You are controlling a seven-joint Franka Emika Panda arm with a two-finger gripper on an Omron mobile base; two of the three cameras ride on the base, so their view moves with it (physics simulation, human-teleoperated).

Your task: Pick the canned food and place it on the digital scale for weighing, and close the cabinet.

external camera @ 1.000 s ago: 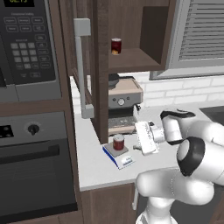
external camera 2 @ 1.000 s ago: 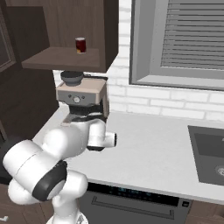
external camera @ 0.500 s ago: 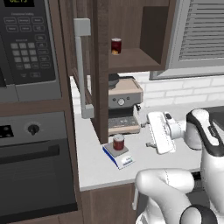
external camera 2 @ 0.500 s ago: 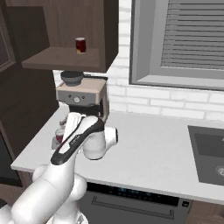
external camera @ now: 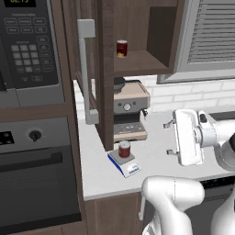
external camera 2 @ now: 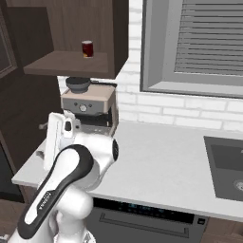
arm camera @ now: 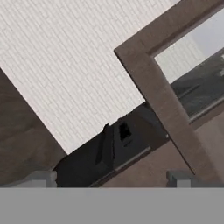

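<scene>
Canned food point(external camera: 124, 149) stands on the digital scale point(external camera: 125, 163), just in front of the open cabinet point(external camera: 103, 69) door; the hand point(external camera: 170, 137), right of the scale, is wide open and empty.

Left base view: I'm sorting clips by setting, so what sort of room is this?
A rendered home kitchen, most likely: a black microwave above a built-in black oven, a grey espresso machine on the pale counter, and an open dark brown wooden wall cabinet.

scale display point(external camera: 133, 169) too small to read
</scene>
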